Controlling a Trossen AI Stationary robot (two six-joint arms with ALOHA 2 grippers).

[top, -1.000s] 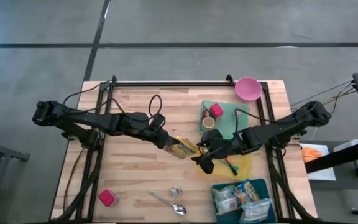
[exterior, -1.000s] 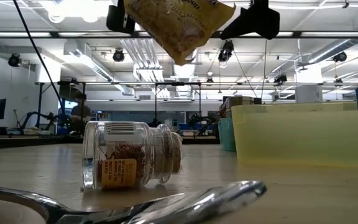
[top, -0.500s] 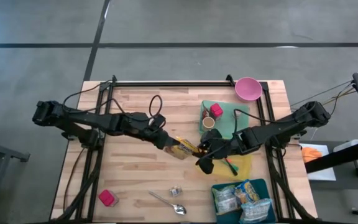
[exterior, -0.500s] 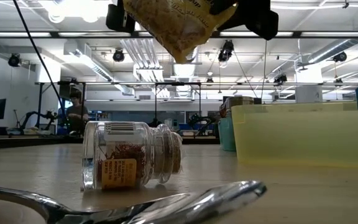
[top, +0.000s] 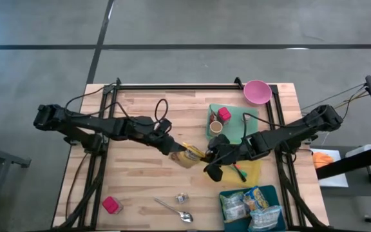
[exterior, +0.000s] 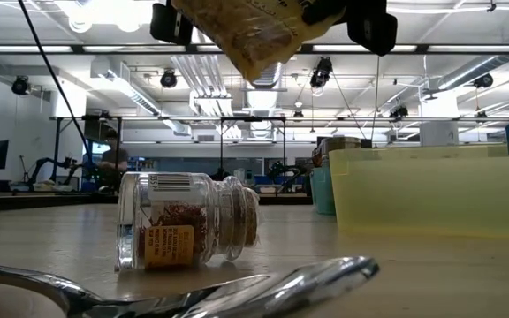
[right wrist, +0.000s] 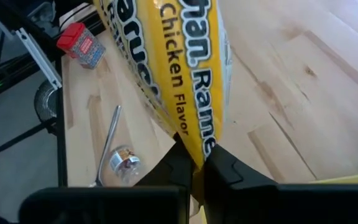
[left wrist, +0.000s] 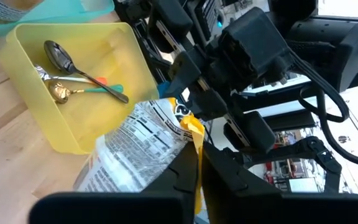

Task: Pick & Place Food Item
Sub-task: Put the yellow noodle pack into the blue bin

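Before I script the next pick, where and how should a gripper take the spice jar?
Grip the spice jar across its round glass body, coming straight down from above. It lies on its side on the table, lid end pointing sideways, so the body gives two opposite curved walls; the spoon lies beside it, so keep the fingers narrow.

Cut off, covered and too small to read

In the low view the ramen packet (exterior: 254,35) runs off the top edge, so its upper part and the left tool's grip on it are out of frame there. From above, only the packet's ends are covered by the left tool (top: 176,151) and the right tool (top: 206,156). The spoon (exterior: 193,287) along the low view's bottom edge is blurred and cut off. The label on the small jar (exterior: 188,231) is too small to read. The right wrist view crops the packet's print.
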